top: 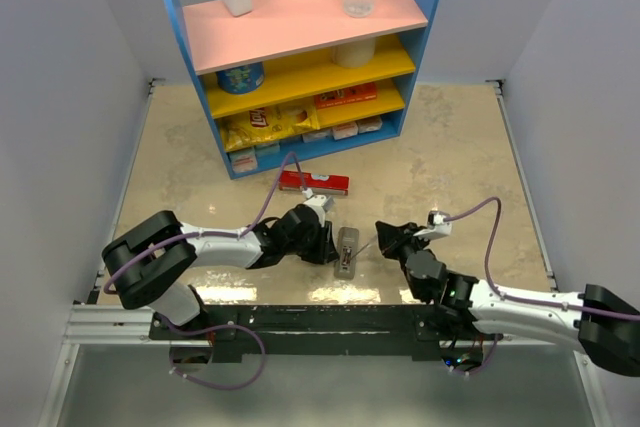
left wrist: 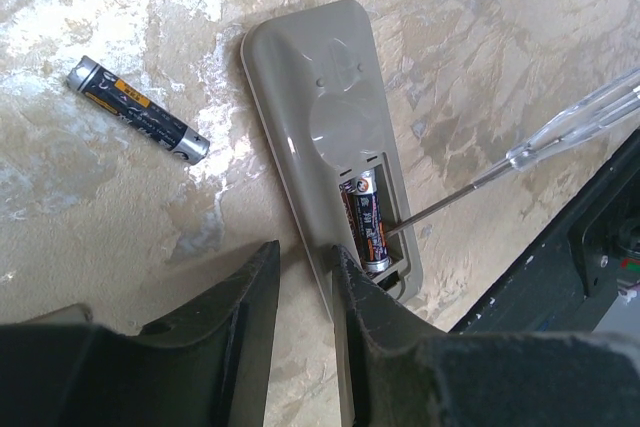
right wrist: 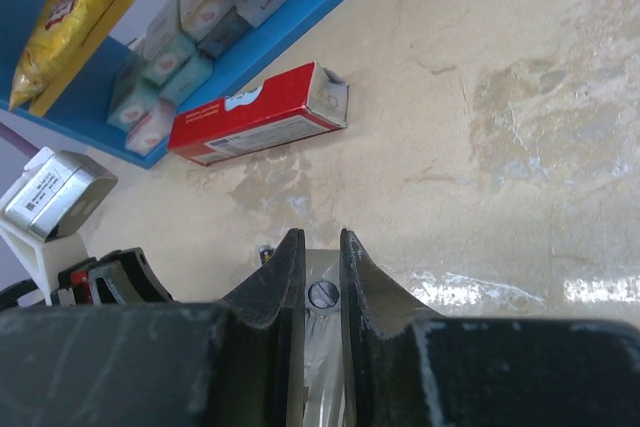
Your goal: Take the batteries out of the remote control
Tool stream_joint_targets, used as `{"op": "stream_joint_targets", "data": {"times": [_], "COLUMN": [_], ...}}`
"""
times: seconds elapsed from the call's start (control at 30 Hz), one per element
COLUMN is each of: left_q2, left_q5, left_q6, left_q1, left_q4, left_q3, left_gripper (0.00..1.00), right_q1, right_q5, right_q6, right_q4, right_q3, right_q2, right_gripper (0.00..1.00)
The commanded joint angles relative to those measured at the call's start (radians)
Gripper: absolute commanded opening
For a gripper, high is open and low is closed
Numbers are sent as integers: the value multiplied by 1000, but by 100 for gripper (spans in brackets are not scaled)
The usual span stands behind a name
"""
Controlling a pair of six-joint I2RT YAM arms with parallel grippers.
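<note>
The remote control [left wrist: 320,117] lies back-up on the table with its battery bay open, between the two arms in the top view [top: 346,250]. Two batteries sit in the bay. A third battery [left wrist: 137,110] lies loose on the table to its left. My left gripper [left wrist: 305,262] is narrowly open at the remote's near end, astride its left edge, with the right finger [left wrist: 355,292] over the remote; it grips nothing. My right gripper [right wrist: 322,247] is shut on a clear-handled screwdriver [right wrist: 323,295], whose thin shaft [left wrist: 450,202] reaches into the bay beside the batteries.
A flat red box [top: 313,182] lies just beyond the remote and also shows in the right wrist view [right wrist: 260,112]. A blue shelf unit [top: 300,67] with snacks and bottles stands at the back. The dark mounting rail [top: 300,322] runs along the near edge.
</note>
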Motion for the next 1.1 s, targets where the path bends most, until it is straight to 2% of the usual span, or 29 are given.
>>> {"op": "stream_joint_targets", "data": {"times": [0.0, 0.17, 0.37, 0.5, 0.53, 0.6, 1.07], "left_q2": [37, 36, 31, 33, 36, 36, 28], "left_q5": [16, 18, 12, 15, 15, 15, -2], "left_q6": [-21, -22, -35, -39, -39, -38, -67], "left_q1": [-7, -7, -7, -7, -7, -7, -30], "left_q4": [33, 33, 51, 65, 65, 63, 102], "left_q3": [-17, -22, -45, -45, -40, -38, -86], "left_gripper": [32, 32, 32, 33, 33, 33, 31], "right_q1": [1, 10, 21, 21, 21, 21, 21], "right_q5": [9, 68, 141, 163, 171, 186, 168], "right_q6": [-198, -211, -48, 39, 138, 217, 429], "right_q4": [225, 271, 216, 103, 46, -33, -14], "right_q3": [-56, -14, -98, -106, -99, -80, -69], "right_q2": [126, 206, 96, 56, 57, 82, 301], "right_gripper": [0, 0, 0, 0, 0, 0, 0]}}
